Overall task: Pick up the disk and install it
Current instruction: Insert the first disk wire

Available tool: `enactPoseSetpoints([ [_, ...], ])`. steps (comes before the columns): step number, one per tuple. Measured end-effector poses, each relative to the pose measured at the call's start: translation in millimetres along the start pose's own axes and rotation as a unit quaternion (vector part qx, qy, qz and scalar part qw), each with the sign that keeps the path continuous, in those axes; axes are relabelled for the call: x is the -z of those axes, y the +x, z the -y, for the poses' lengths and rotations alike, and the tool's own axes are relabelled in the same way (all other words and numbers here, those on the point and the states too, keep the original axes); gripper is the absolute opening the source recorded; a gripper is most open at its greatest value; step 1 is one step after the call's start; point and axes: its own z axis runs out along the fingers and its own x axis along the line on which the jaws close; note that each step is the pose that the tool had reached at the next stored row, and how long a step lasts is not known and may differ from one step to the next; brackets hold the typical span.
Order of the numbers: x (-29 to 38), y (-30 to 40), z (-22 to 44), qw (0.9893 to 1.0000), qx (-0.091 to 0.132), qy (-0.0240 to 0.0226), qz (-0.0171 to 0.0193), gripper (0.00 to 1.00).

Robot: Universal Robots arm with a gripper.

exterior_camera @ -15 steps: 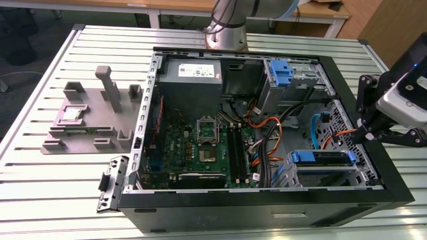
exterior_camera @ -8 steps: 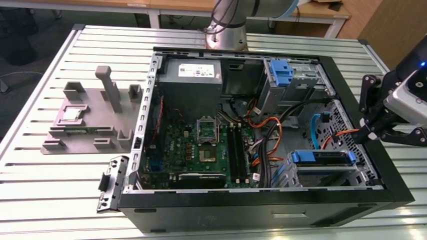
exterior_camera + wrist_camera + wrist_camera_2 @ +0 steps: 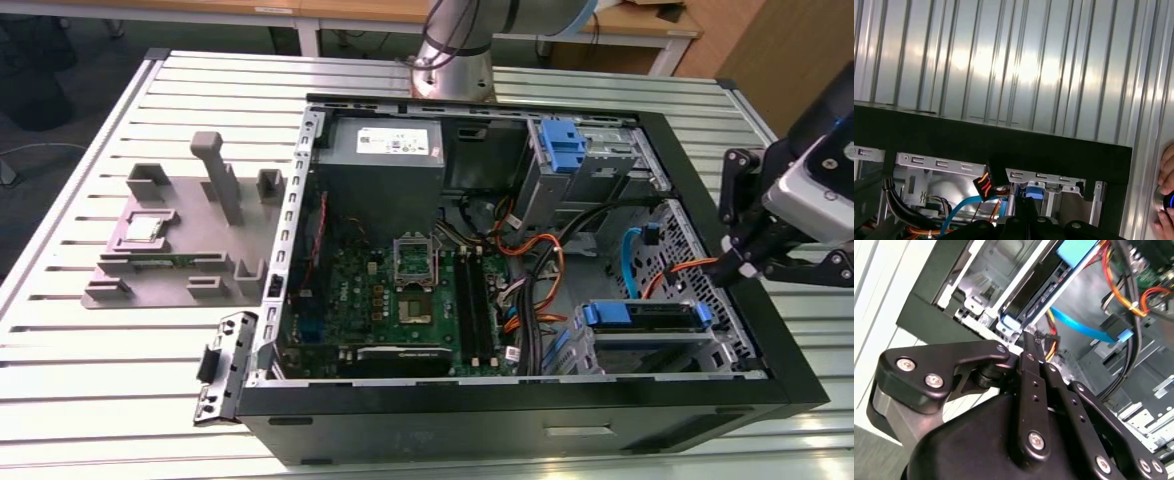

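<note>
The claw (image 3: 737,268) is hanging at the exterior view's right edge, over the side wall of the open computer case (image 3: 534,420), its fingers (image 3: 1029,365) pinching a thin orange cable. The disk (image 3: 646,317) is sitting in the drive bay (image 3: 609,356) at the case's lower right corner, near the claw.

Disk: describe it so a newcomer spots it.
Find the open black computer case on the slatted table. At its near corner on the exterior view's right lies the disk. Its blue rail tops a grey cage; the other blue bracket sits at the far wall.
</note>
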Motion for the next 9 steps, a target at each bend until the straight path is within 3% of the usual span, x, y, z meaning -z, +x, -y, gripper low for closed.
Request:
enactPoseSetpoints([
  [2,-0.1,1.0,0.8,0.9999,-0.001,-0.0124,0.002,0.1],
  [3,0.1,2.3,0.6,0.9999,0.0,-0.0142,0.0027,0.1],
  [9,0.4,9.0,-0.1,0.9998,0.009,-0.0153,0.0058,0.1],
])
